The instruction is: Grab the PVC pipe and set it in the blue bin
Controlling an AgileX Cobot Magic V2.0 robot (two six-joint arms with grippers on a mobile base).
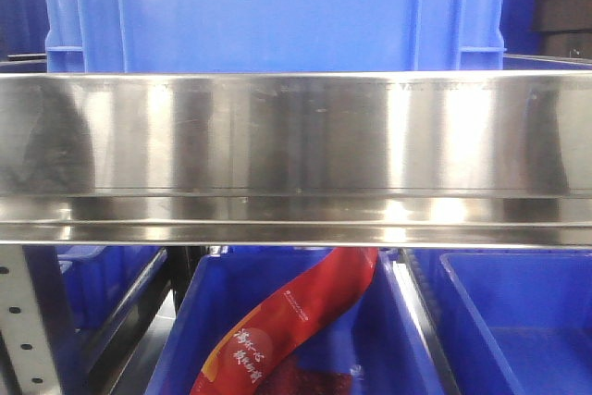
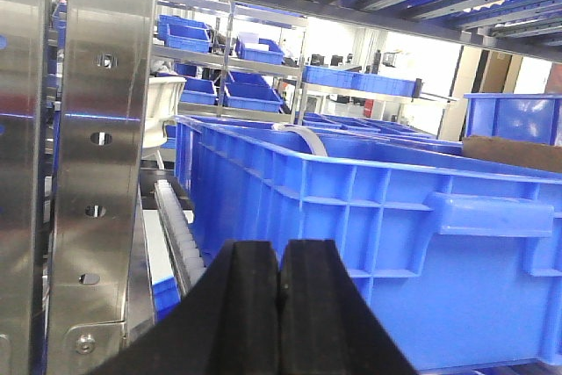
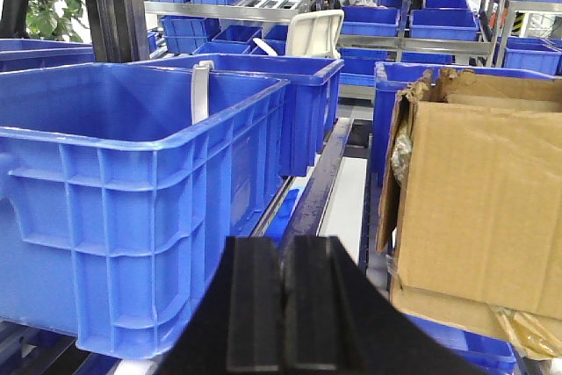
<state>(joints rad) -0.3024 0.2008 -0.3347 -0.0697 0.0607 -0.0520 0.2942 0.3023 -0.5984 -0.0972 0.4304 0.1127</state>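
From the front, a steel shelf rail (image 1: 296, 136) blocked most of the view; a red packet (image 1: 287, 321) lay in a blue crate (image 1: 185, 339) below, no pipe visible. At the left wrist, the left claw (image 2: 280, 305) was clenched on nothing beside a blue bin (image 2: 369, 243), and a pale curved strip, probably the PVC pipe (image 2: 303, 138), peeked over its far rim. At the right wrist, the right claw (image 3: 283, 305) was clenched and empty too, near a cardboard box (image 3: 479, 199). Reaching blind risked striking shelf posts or bin walls

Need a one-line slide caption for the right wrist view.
Closed right gripper faces a blue bin with a white strip at its far rim, beside a torn cardboard box.
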